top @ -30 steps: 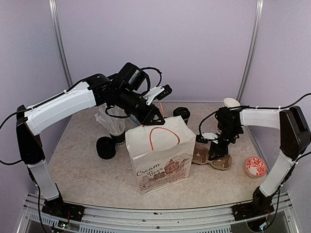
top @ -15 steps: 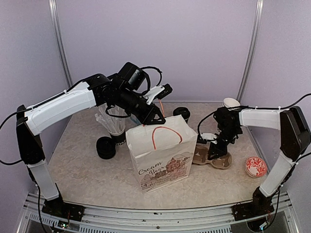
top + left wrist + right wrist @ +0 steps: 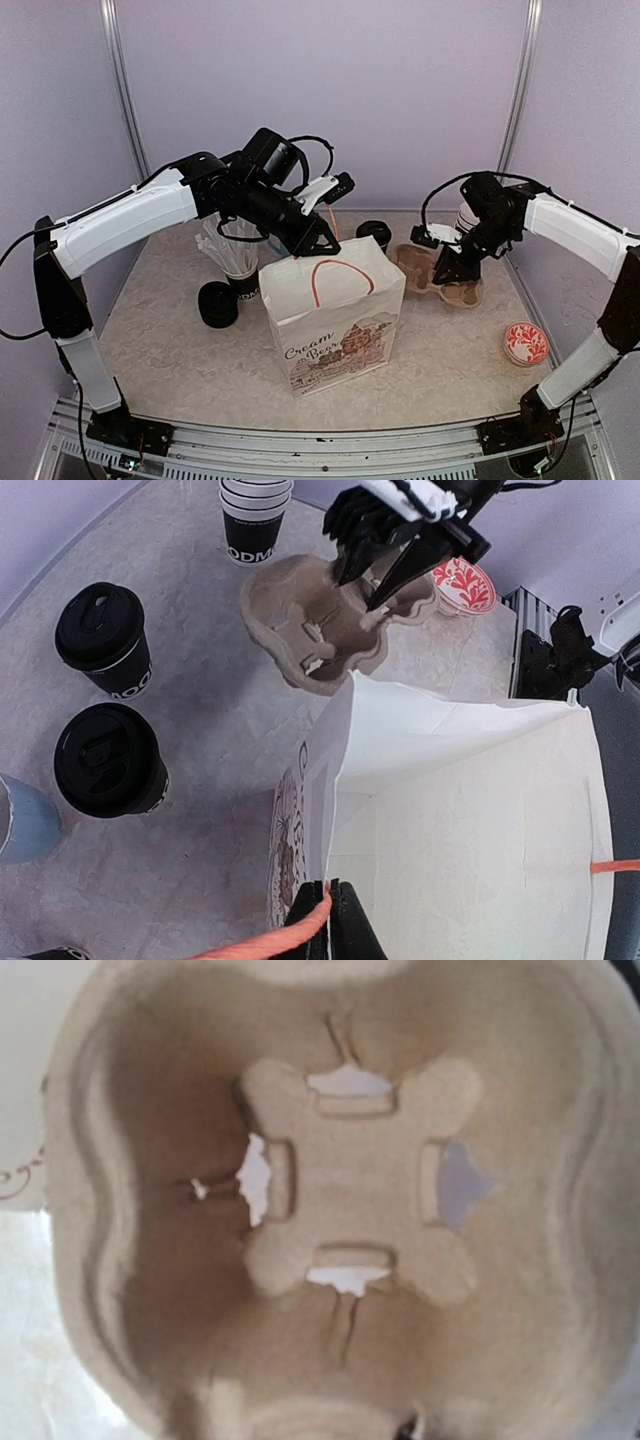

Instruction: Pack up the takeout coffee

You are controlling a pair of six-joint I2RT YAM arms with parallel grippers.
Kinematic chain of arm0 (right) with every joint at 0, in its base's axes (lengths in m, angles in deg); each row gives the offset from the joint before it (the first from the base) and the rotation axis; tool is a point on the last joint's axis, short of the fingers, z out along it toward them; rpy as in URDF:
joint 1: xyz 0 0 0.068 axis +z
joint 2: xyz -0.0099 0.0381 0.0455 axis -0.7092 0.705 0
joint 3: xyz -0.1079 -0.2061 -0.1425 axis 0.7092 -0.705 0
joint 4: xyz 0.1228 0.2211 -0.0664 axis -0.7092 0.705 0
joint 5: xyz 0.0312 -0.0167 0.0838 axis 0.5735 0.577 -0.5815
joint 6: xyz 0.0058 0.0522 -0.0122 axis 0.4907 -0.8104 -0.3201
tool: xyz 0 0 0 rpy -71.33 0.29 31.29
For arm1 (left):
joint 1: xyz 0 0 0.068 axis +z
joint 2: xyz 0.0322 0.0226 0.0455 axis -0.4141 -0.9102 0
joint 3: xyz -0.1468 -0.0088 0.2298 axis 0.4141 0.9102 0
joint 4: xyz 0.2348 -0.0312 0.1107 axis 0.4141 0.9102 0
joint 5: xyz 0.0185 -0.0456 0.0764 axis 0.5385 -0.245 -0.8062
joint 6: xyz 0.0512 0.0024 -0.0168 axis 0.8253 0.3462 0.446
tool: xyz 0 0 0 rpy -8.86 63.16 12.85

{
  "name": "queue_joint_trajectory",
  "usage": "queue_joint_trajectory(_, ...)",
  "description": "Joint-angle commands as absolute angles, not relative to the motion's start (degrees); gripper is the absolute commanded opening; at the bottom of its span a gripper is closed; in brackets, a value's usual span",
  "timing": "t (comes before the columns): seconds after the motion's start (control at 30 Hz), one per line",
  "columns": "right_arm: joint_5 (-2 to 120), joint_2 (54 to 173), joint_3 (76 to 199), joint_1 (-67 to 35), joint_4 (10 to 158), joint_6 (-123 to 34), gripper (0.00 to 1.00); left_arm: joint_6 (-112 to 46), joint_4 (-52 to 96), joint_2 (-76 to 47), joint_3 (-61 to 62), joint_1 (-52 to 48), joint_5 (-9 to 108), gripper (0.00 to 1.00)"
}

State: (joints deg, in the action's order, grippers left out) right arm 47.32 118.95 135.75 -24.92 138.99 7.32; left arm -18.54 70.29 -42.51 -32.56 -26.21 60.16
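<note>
A lidded black cup (image 3: 103, 640) and a second lidded cup (image 3: 108, 762) are standing side by side on the table (image 3: 215, 800), just beyond the far side of the paper bag (image 3: 470, 810) (both upright, lids on). My left fingers (image 3: 326, 915) are pinching shut on the bag's orange handle (image 3: 270, 942), and the bag's mouth is gaping open. My right fingers (image 3: 452, 268) are clamping the cardboard cup carrier (image 3: 300, 620), holding it up just right of the bag.
</note>
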Motion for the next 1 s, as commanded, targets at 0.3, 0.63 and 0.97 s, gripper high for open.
queue_joint_trajectory(0.3, 39.37, 119.32, 158.97, -30.73, 146.51, 6.77, 0.16, -16.71, 68.17, -41.22, -32.14, -25.19, 62.67, 0.05)
queue_joint_trajectory(0.63, 17.28, 117.08, 170.66, -29.91, 150.60, 7.17, 0.21, -13.88, 64.58, -41.03, -30.92, -24.96, 66.72, 0.04)
queue_joint_trajectory(0.97, 11.81, 119.05, 177.14, -15.66, 149.13, 4.94, 0.25, -14.49, 65.45, -47.02, -37.74, -25.31, 70.66, 0.04)
